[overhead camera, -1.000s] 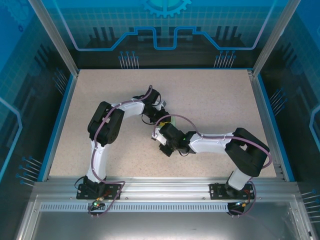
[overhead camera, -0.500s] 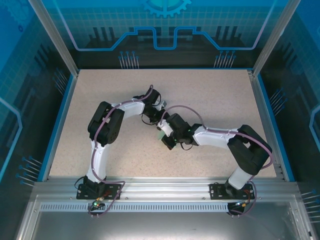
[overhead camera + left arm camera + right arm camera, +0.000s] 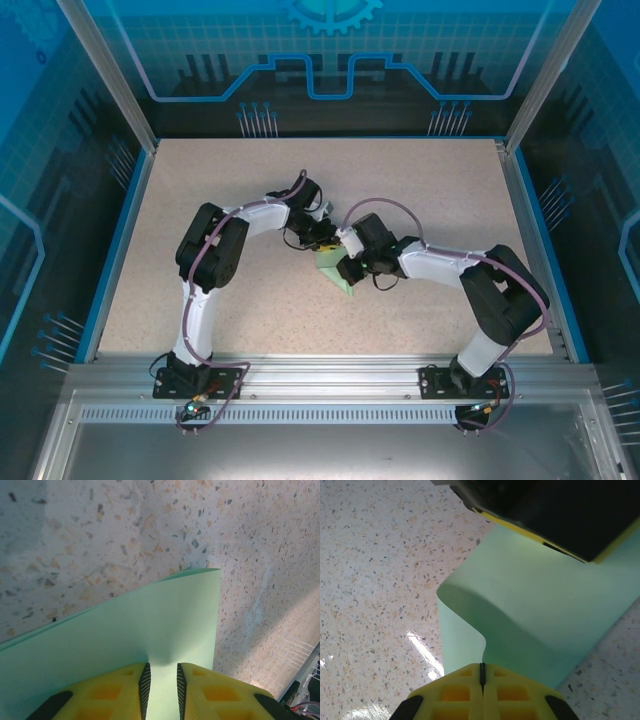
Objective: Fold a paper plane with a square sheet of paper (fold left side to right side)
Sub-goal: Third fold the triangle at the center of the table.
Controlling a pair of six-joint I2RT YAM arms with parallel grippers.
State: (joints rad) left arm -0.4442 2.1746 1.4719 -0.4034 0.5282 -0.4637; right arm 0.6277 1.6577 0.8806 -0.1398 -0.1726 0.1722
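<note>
Top external view: the square sheet of paper (image 3: 337,273) sits curled mid-table between both wrists. The right gripper (image 3: 482,674) pinches its lifted edge, jaws fully closed. The left gripper (image 3: 160,675) hangs over the sheet, jaws narrowly parted, above the speckled table (image 3: 430,190).

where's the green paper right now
In the top view the green paper sits near the middle of the table, between the two tools. The right tool pinches its curled-over edge; the left tool is over it.

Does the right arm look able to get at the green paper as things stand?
Yes, it seems so: the right gripper is shut on an edge of the green paper, nothing in between.
</note>
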